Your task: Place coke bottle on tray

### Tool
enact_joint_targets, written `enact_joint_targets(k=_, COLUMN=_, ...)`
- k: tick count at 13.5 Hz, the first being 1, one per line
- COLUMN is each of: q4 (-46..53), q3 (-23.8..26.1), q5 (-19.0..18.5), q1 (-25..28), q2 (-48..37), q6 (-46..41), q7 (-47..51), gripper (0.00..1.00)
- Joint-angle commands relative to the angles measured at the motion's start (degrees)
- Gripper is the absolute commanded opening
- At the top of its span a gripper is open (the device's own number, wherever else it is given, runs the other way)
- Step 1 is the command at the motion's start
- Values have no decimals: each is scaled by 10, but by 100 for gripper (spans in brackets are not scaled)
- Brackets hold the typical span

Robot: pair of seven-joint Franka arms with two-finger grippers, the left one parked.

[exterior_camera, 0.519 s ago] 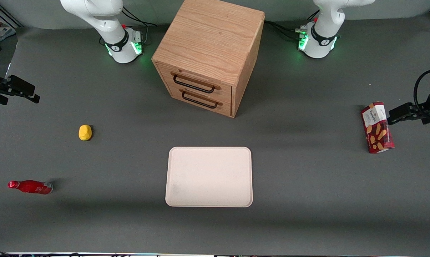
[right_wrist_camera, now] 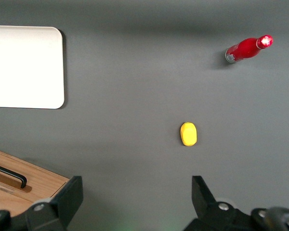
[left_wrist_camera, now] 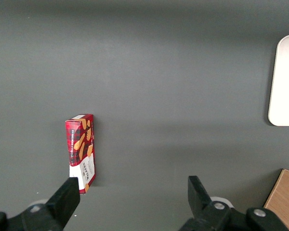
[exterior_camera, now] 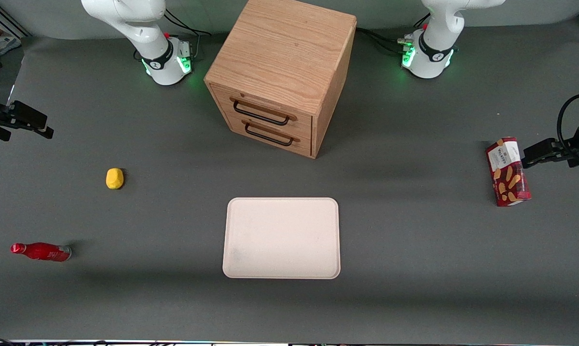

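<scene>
The coke bottle is small, red and glossy and lies on its side on the grey table, toward the working arm's end. It also shows in the right wrist view. The pale cream-pink tray lies flat at mid-table, nearer the front camera than the cabinet, with nothing on it. It shows in the right wrist view too. My right gripper hangs high over the working arm's end of the table, apart from the bottle. In its wrist view the gripper is open and empty.
A wooden two-drawer cabinet stands farther from the front camera than the tray, both drawers shut. A small yellow object lies between the bottle and the cabinet. A red biscuit box lies toward the parked arm's end.
</scene>
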Motion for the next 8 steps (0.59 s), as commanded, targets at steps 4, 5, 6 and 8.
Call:
enact_joint_targets(k=4, q4=28, q3=2, q5=-7, q1=-26, q2=15, q6=-1, q7=-9, gripper=100)
enact_joint_targets(k=5, q4=47, q3=1, q5=-7, q1=-37, q2=30, q6=-10, q7=-32, gripper=100)
enact_joint_targets(k=6, q4=68, q3=-1, q5=-10, q1=-48, q2=47, q6=-11, q7=-69, gripper=100)
enact_joint_targets(k=8, q4=125, q3=-1, q5=-12, q1=-84, q2=96, q6=-18, q7=-131, gripper=100)
